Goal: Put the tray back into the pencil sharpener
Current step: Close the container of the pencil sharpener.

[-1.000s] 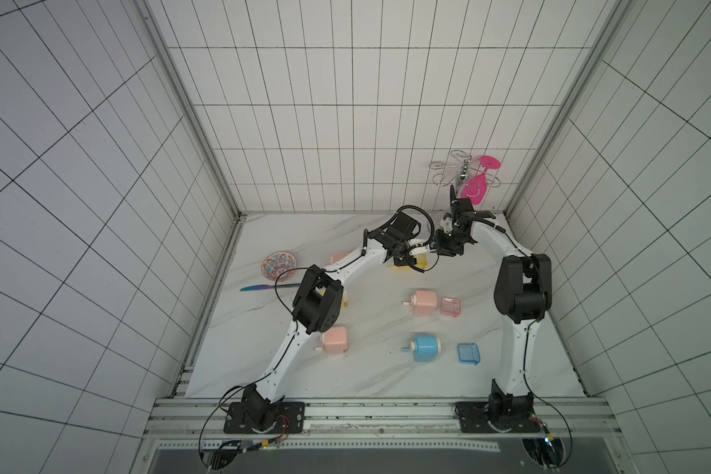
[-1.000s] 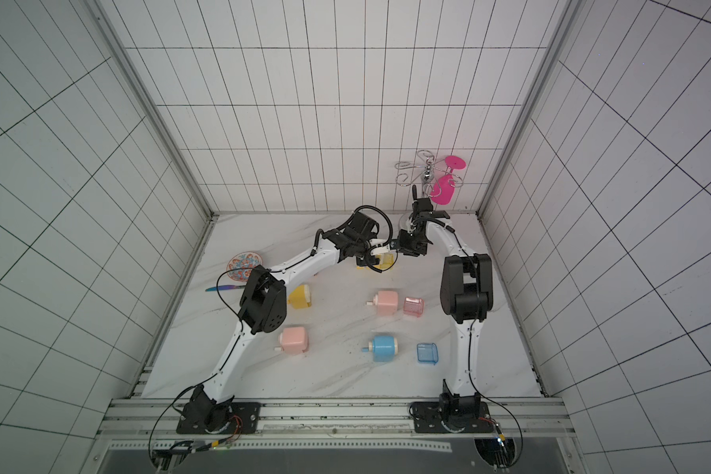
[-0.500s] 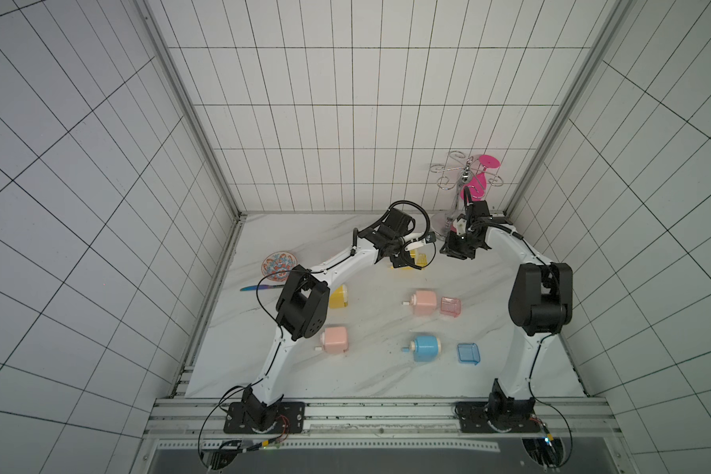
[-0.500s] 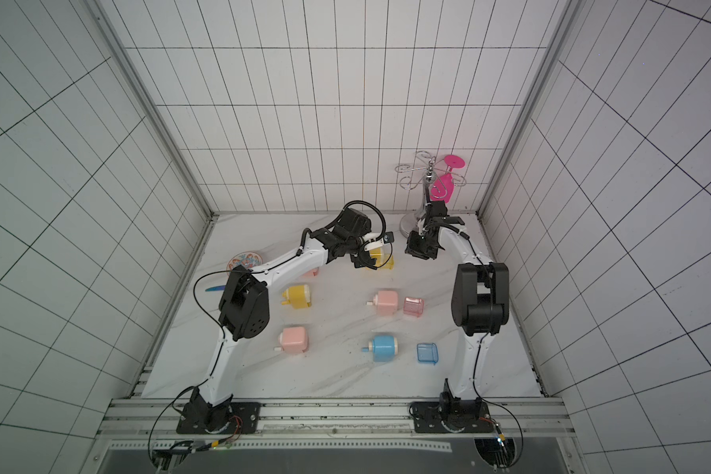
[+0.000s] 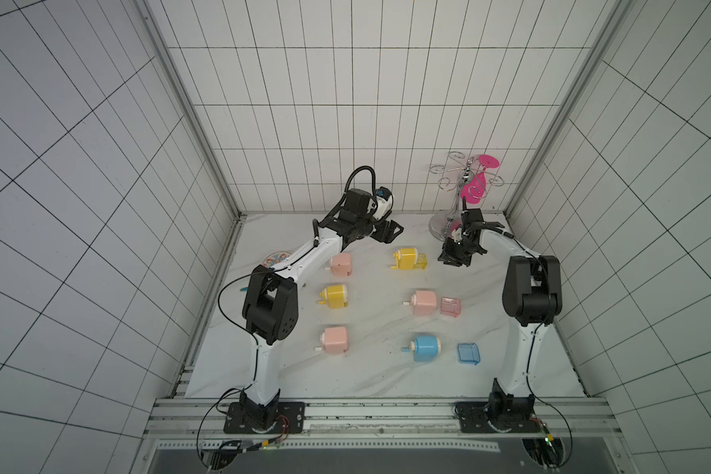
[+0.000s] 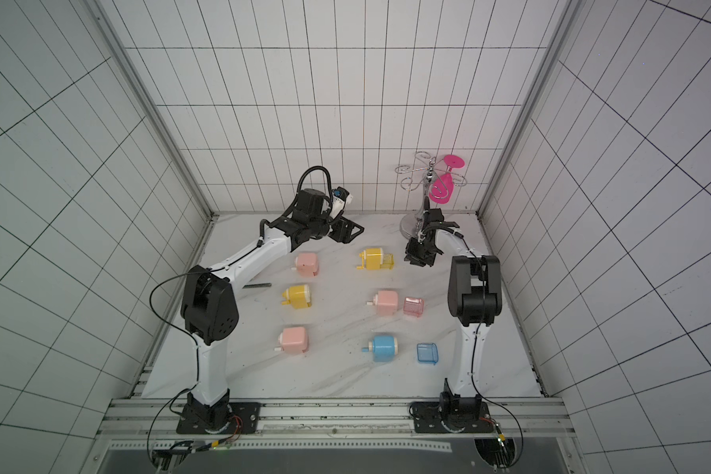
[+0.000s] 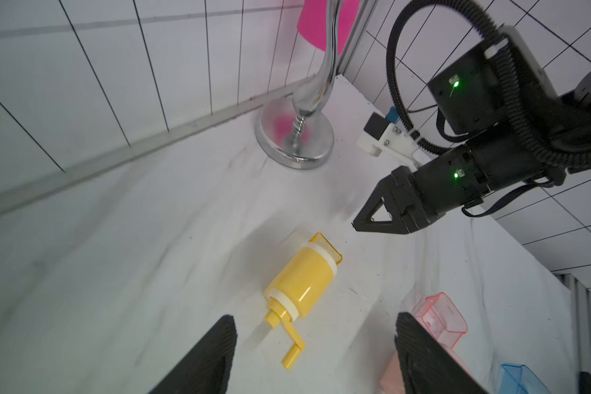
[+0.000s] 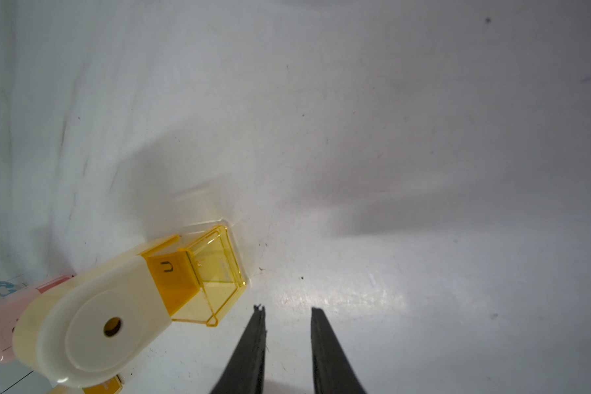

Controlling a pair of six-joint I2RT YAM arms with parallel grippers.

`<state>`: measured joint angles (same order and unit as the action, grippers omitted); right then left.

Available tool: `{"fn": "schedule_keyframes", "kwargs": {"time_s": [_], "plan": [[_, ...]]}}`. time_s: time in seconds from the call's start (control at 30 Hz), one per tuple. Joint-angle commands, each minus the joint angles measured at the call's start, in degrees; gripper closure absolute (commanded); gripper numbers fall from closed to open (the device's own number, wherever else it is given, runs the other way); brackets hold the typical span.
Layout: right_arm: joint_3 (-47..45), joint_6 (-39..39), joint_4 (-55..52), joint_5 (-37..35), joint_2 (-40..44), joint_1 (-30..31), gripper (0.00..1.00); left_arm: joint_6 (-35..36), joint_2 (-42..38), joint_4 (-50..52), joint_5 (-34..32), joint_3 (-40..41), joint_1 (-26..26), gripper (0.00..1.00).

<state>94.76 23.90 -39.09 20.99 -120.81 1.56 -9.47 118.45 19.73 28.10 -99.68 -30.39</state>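
Tray (image 8: pixel 215 273), the clear yellow one, sits partway inside the yellow pencil sharpener (image 8: pixel 93 324) in the far row of the table (image 5: pixel 370 369), with its outer end sticking out on the right.

At the far left, a closed pink sharpener (image 5: pixel 340 264) lies just beside my left arm. My left gripper (image 7: pixel 314 320) hangs above the far table behind the yellow sharpener, its fingers spread wide with nothing between them. To the right of the tray's exposed end, my right gripper (image 8: pixel 287 310) is low over the table, near the tray but apart from it. Its fingers (image 8: pixel 253 341) stand a narrow gap apart and hold nothing.

Nearer my bases, a loose pink tray (image 5: pixel 450 307) lies just beside another pink sharpener (image 5: pixel 423 301). A blue tray (image 5: pixel 468 353) lies apart from a blue sharpener (image 5: pixel 426 348). A wire rack (image 5: pixel 444 230) stands in the far right corner with a pink glass (image 5: pixel 475 191) hanging on it.
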Motion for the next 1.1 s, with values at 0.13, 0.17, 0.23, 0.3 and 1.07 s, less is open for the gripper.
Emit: {"fn": "schedule_keyframes", "kwargs": {"time_s": [0.13,0.17,0.23,0.3,1.07], "plan": [[1.41,4.36,2.07,0.82,-3.52,0.69,0.82,-21.4,4.64,-9.13,6.12,1.91,-0.72,0.25],[1.66,4.69,2.16,0.93,-3.95,0.71,0.82,-22.48,5.17,-9.35,5.92,1.66,-0.72,0.25],[2.24,5.23,2.34,1.33,-4.81,0.79,0.82,-23.59,6.42,-8.44,5.46,0.5,-0.64,0.25],[2.62,5.45,2.44,1.45,-5.27,0.86,0.82,-24.42,7.29,-7.4,4.81,-0.39,-0.38,0.25],[4.78,6.95,3.99,4.55,-7.98,1.37,0.86,-23.29,14.23,2.42,2.99,-8.92,-0.22,0.25]]}}
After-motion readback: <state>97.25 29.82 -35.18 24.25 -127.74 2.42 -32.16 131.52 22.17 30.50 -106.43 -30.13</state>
